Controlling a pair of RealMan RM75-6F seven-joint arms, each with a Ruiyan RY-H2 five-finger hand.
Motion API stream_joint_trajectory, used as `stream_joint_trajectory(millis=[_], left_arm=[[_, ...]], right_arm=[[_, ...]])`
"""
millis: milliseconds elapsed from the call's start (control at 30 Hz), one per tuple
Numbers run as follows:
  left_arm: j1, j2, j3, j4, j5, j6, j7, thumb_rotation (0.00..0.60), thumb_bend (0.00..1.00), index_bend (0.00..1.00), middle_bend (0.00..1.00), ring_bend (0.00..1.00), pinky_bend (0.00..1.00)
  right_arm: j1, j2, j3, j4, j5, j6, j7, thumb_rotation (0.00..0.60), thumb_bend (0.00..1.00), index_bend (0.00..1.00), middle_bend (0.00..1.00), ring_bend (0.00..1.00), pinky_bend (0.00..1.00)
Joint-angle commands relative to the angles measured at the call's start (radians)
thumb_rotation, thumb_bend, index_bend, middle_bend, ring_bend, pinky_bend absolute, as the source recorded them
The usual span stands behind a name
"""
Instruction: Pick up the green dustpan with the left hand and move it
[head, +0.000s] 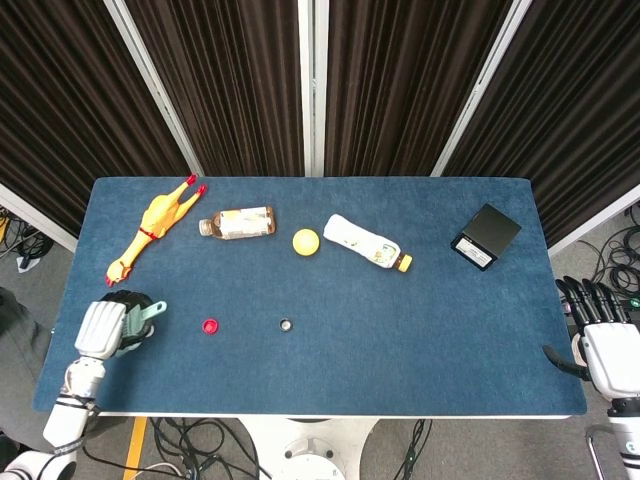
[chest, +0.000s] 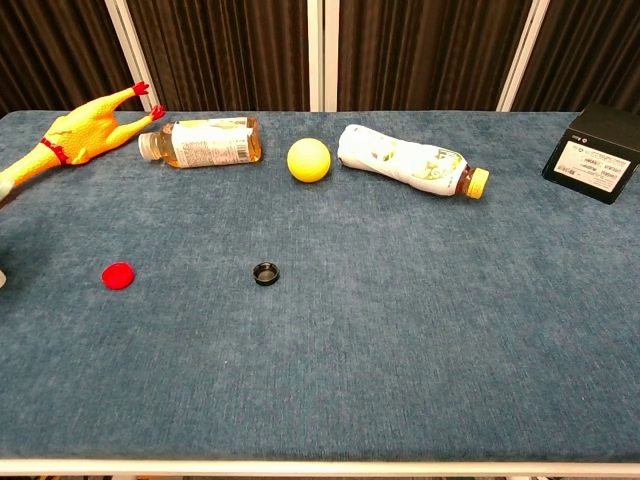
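In the head view my left hand (head: 105, 327) is over the table's front left corner and grips the green dustpan (head: 143, 317). The dustpan's pale green handle and part of its pan poke out to the right of the fingers; the rest is hidden under the hand. My right hand (head: 603, 335) hangs off the table's right edge, holding nothing, with its fingers apart and pointing up. The chest view shows neither hand, only the dustpan's tip at the left edge.
A rubber chicken (head: 155, 223), a tea bottle (head: 238, 223), a yellow ball (head: 305, 241) and a white bottle (head: 364, 243) lie along the back. A black box (head: 486, 237) sits at the right. A red cap (head: 210, 325) and a black cap (head: 286, 324) lie mid-table.
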Motion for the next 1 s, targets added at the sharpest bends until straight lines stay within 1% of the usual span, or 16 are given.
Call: stream_joint_trajectory(millis=[33,233,367,433,600,767,1000], left_arm=[[0.001,-0.049,-0.012,0.046,0.005,-0.003,-0.038,0.6,0.46,0.53,0.57,0.39,0.41],[-0.018,-0.1,-0.019,0.076,0.019,-0.031,-0.119,0.6,0.46,0.53,0.57,0.39,0.45],[-0.036,-0.125,-0.038,0.069,0.025,-0.033,-0.181,0.6,0.46,0.53,0.57,0.39,0.48],[-0.046,-0.133,-0.045,0.059,0.028,-0.034,-0.18,0.6,0.46,0.52,0.57,0.39,0.48],[-0.08,-0.163,-0.06,0.029,0.034,-0.06,-0.151,0.6,0.46,0.52,0.57,0.39,0.48],[-0.114,-0.197,-0.077,-0.005,0.039,-0.077,-0.089,0.6,0.46,0.52,0.57,0.39,0.48],[-0.15,-0.242,-0.102,-0.107,0.016,-0.117,0.016,0.6,0.46,0.52,0.57,0.39,0.47]], right_arm=[[-0.001,0.002,-0.002,-0.005,-0.002,0.0,-0.004,0.6,0.1,0.0,0.07,0.0,0.0],[-0.005,0.006,-0.003,-0.01,0.001,0.005,-0.006,0.6,0.1,0.0,0.07,0.0,0.0],[-0.008,0.006,-0.003,-0.011,0.004,0.007,-0.006,0.6,0.1,0.0,0.07,0.0,0.0],[-0.009,0.005,-0.003,-0.01,0.006,0.008,-0.004,0.6,0.1,0.0,0.07,0.0,0.0],[-0.009,0.003,-0.001,-0.003,0.009,0.007,0.005,0.6,0.1,0.0,0.07,0.0,0.0],[-0.011,0.005,-0.001,0.005,0.012,0.009,0.016,0.6,0.1,0.0,0.07,0.0,0.0],[-0.014,-0.002,-0.002,0.026,0.023,0.003,0.037,0.6,0.1,0.0,0.07,0.0,0.0]])
